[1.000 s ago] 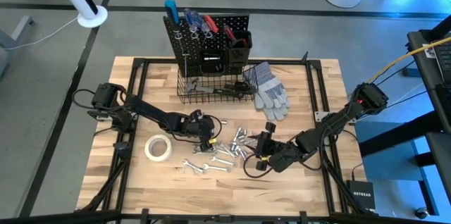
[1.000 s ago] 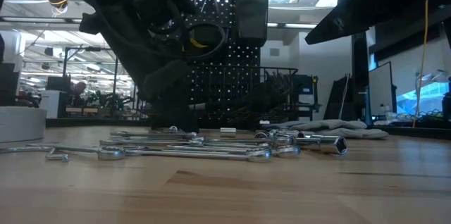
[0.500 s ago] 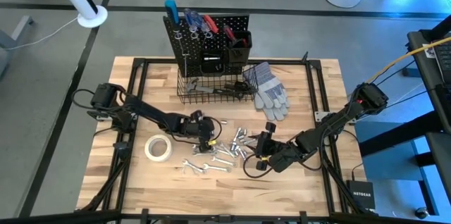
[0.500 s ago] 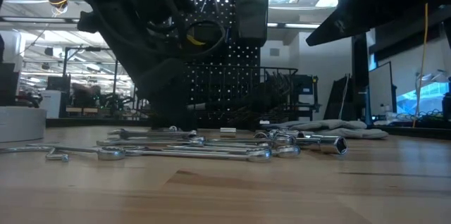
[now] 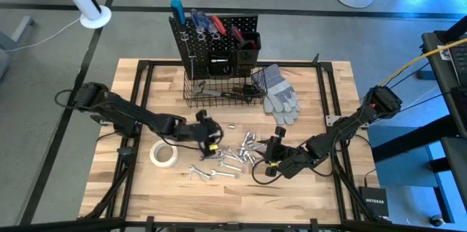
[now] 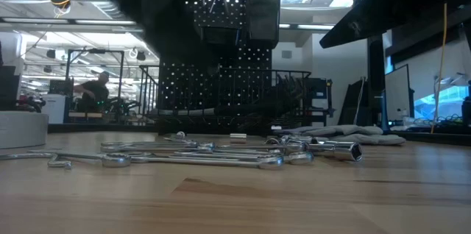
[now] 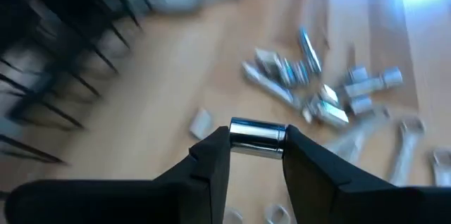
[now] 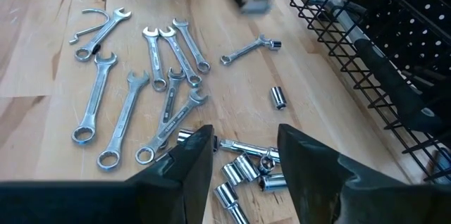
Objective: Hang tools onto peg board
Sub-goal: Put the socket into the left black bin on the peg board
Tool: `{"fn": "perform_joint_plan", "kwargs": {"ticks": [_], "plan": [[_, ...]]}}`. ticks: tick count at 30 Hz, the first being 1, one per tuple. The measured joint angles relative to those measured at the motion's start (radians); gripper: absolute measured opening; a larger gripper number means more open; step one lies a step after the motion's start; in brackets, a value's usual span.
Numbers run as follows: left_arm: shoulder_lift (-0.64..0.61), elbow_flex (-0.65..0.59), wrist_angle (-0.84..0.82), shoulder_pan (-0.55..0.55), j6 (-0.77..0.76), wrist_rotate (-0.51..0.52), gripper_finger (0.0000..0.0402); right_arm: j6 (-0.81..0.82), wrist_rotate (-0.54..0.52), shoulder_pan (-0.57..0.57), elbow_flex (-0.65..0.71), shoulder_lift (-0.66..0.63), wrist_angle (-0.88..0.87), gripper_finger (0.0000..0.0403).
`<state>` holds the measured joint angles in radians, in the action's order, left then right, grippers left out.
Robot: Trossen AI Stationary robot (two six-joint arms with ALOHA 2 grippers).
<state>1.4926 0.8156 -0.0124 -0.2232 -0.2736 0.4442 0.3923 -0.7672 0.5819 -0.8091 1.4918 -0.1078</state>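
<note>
Tools (image 5: 233, 155) lie scattered across the middle of my worktop (image 5: 146, 188): silver wrenches (image 8: 130, 104) fanned out side by side, with short sockets (image 8: 239, 171) heaped just beside them. My left fingers (image 7: 257, 160) pinch one chrome socket (image 7: 258, 137) between their tips, lifted clear of the wood; in the high view my left gripper (image 5: 208, 137) sits left of centre, just right of the white tape roll (image 5: 163, 153). My right fingers (image 8: 239, 160) stand wide with nothing between them, and my right gripper (image 5: 271, 160) hangs over the near-right edge of the socket heap. One lone socket (image 8: 278, 98) and a small wrench (image 8: 248, 49) lie apart from the rest, nearer the wire basket (image 5: 222, 93). Farther off, at upper centre of the high view, the peg board (image 5: 215, 39) stands upright behind that basket, with red- and blue-handled tools already on its hooks. Grey work gloves (image 5: 277, 93) lie to the right of the basket.
</note>
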Motion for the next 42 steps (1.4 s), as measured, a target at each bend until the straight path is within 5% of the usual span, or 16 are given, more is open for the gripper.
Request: {"fn": "perform_joint_plan", "kwargs": {"ticks": [11, 17, 26, 34, 42], "plan": [[-0.195, 0.085, 0.099, 0.118, 0.291, 0.232, 0.0106, 0.000, 0.000, 0.000, 0.000, 0.000, -0.001, 0.0163], [-0.206, 0.090, 0.249, 0.252, 0.411, 0.233, 0.0109, 0.000, 0.000, 0.000, 0.000, 0.000, -0.007, 0.0163], [-0.205, 0.090, 0.255, 0.419, 0.408, 0.193, 0.0111, 0.000, 0.000, 0.000, 0.000, 0.000, -0.008, 0.0163], [-0.205, 0.090, 0.254, 0.463, 0.411, 0.108, 0.0115, 0.000, 0.001, 0.000, 0.000, 0.000, -0.016, 0.0163], [-0.205, 0.090, 0.248, 0.465, 0.381, 0.107, 0.0179, 0.000, 0.001, 0.000, 0.000, 0.000, -0.016, 0.0163]]}}
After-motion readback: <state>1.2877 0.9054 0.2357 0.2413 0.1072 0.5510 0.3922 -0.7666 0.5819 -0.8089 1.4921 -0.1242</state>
